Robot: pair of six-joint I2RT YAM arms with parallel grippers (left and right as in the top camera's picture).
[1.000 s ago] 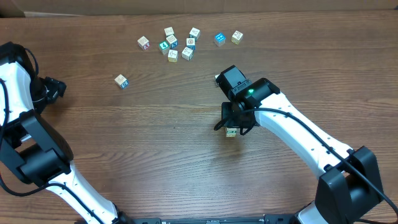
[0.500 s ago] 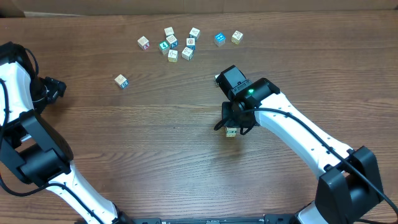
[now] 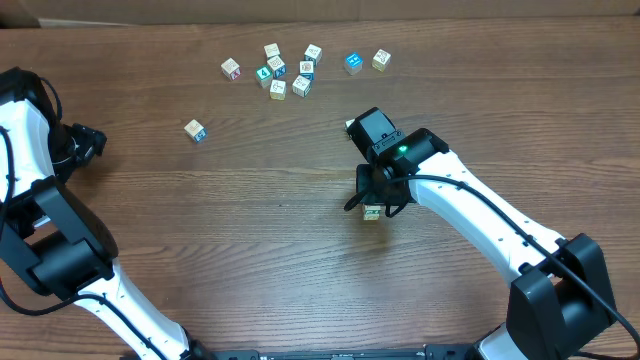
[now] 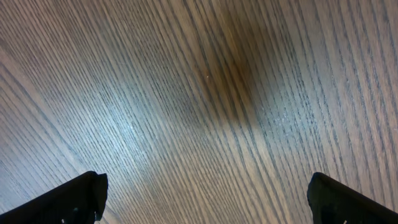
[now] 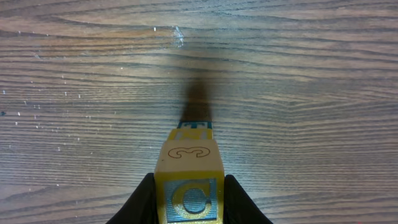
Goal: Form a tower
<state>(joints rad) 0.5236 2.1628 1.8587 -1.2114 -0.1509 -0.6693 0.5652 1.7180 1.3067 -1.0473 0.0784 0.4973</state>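
Overhead, tower: The tower (image 3: 371,213) stands a little right of the middle of the frame on the counter (image 3: 250,250). The right arm (image 3: 470,215) hides most of it.
Overhead, right fingers: The right fingers (image 3: 378,198) are closed just above the tower.
Overhead, loose cubes: A bunch of loose cubes (image 3: 290,72) sits at the top of the frame. One lone cube (image 3: 194,129) sits in the upper left. All are well away from the tower, so they will not bump it.
Overhead, left arm: The left arm (image 3: 30,130) is at the left edge, far from the tower.
Left wrist, left fingers: The left fingers (image 4: 74,199) are spread wide in the bottom corners. There is nothing between them but bare counter.
Right wrist, grip: The right fingers (image 5: 239,202) pinch the top cube (image 5: 189,186) at the bottom middle. It is yellow with a letter C.
Right wrist, underneath: A lower cube (image 5: 195,125), blue and white, peeks out just past the top cube. You cannot tell if the two touch.
Risk, dropping: If you let go while there is a gap, the top cube may bounce and roll off.
Risk, crooked: If the top cube sits off to one side, the tower may tip.
Risk, pulling away: If a finger drags as you lift, it may pull the thin tower over.
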